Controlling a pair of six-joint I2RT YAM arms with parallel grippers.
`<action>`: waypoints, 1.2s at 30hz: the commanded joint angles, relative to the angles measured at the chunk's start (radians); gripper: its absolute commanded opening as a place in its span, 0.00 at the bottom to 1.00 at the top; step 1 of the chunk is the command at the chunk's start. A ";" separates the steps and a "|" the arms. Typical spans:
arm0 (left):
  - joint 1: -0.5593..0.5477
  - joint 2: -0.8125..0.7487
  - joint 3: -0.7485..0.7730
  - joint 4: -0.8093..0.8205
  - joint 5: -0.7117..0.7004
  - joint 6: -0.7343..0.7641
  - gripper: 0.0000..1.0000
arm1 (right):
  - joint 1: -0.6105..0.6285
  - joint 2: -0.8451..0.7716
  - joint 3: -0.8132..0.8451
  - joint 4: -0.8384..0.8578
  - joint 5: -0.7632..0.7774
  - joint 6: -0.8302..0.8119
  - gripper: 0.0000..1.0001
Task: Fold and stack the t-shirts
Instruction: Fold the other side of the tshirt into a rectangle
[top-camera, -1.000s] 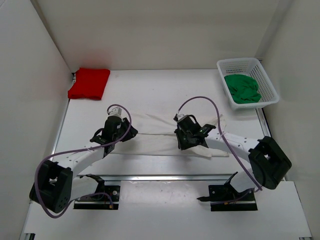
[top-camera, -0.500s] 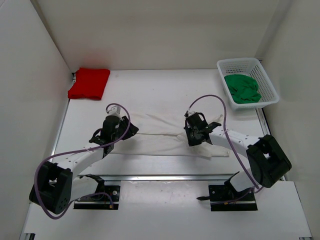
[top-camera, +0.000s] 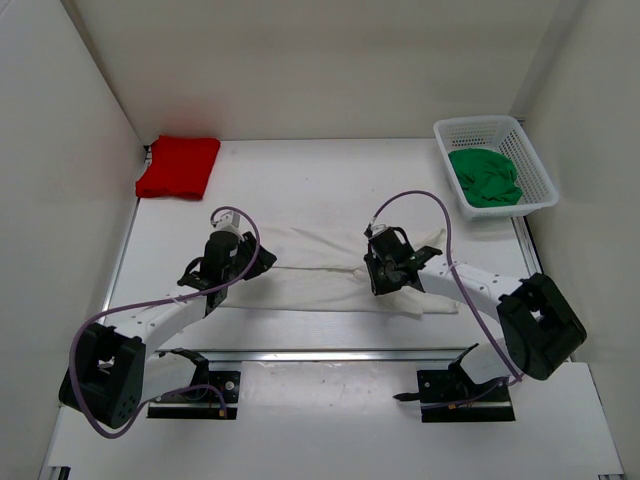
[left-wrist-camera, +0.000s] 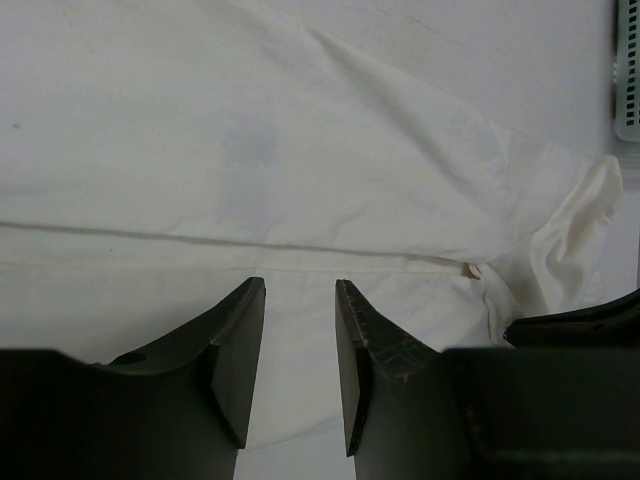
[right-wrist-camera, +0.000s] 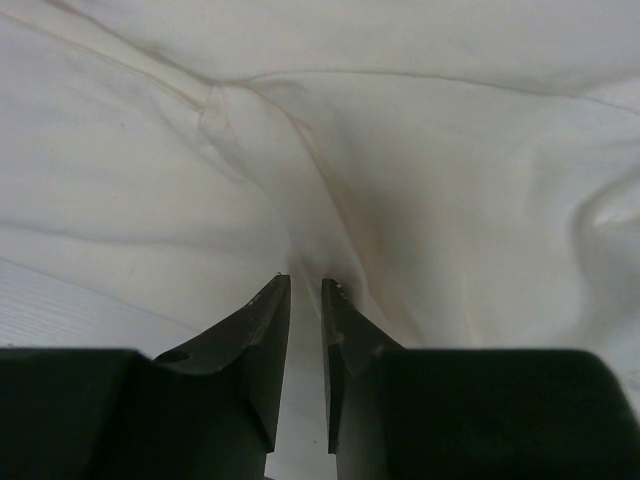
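**T-shirts, 3, soft cloth.**
- Red t-shirt (top-camera: 178, 166): one, folded into a neat rectangle, at the far left corner of the surface (top-camera: 320, 180).
- White t-shirt (top-camera: 310, 285): one, spread in a long creased band across the near middle, between and under the two arms, with a lengthwise fold line.
- Green t-shirt (top-camera: 485, 177): one, bunched inside the basket (top-camera: 530, 200).

**Basket, 1.** White plastic mesh, rectangular, at the far right corner.

**End effectors, 2, dark with two fingers each.**
- Left end effector (left-wrist-camera: 300, 290): jaws moderately apart with nothing between them, poised above the white cloth near its fold line.
- Right end effector (right-wrist-camera: 305, 285): jaws parted by only a narrow slit, tips at a puckered ridge of the white cloth, gripping nothing.

**Views.** The overhead view alone shows the red and green shirts. The left wrist view alone shows a curled sleeve end (left-wrist-camera: 585, 215) and the ridged pad (left-wrist-camera: 375, 345) of one finger. The right wrist view alone shows the fine wrinkles converging at the pucker.
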 joint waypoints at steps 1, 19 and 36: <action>0.006 -0.023 -0.008 0.018 0.016 -0.002 0.45 | -0.007 0.012 -0.006 0.003 -0.012 -0.014 0.19; 0.009 -0.035 -0.005 0.015 0.027 -0.016 0.45 | -0.001 -0.014 0.044 -0.038 -0.021 -0.005 0.00; 0.037 -0.085 -0.007 0.005 0.068 -0.025 0.46 | 0.085 0.127 0.173 -0.064 -0.235 0.023 0.03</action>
